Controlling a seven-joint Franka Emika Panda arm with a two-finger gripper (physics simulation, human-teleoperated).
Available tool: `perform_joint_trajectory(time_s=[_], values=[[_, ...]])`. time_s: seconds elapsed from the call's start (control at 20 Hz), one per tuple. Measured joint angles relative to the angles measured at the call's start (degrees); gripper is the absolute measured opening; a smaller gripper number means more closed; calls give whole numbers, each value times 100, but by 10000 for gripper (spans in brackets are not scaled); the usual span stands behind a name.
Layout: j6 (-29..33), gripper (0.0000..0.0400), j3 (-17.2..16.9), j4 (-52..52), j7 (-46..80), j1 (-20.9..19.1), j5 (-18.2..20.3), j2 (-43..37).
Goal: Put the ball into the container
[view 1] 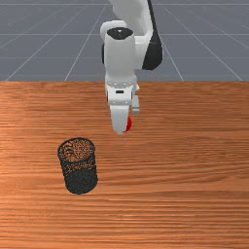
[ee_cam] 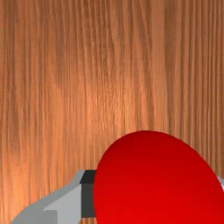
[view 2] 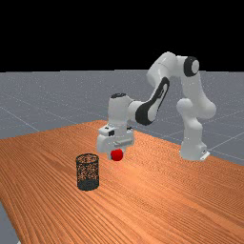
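In the far view my gripper (view 2: pixel 117 152) is up in the air above the table, behind and to the right of the container, with the red ball (view 2: pixel 116 155) at its fingertips. The wrist view has the gripper (ee_cam: pixel 155 194) shut on the ball (ee_cam: pixel 153 179), a dark pad (ee_cam: pixel 87 197) against one side and the other finger mostly hidden behind it. The front view shows part of the ball (view 1: pixel 129 124) beside a white finger. The container, a black mesh cylinder (view 1: pixel 80 180), stands upright, nearer the camera and to the front view's left of the gripper.
The wooden table (view 1: pixel 185 170) stretches around the container on all sides. Its far edge runs behind the hand in the front view. In the far view the arm's base (view 2: pixel 193 150) stands at the right.
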Motion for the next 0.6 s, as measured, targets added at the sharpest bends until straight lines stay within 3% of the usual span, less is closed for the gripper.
perform_joint_trajectory(time_s=[0.35, 0.6], values=[[-692, 279, -40, 280, 41, 28, -113, -373], [-787, 280, -143, 521, -1233, -567, 147, -213]])
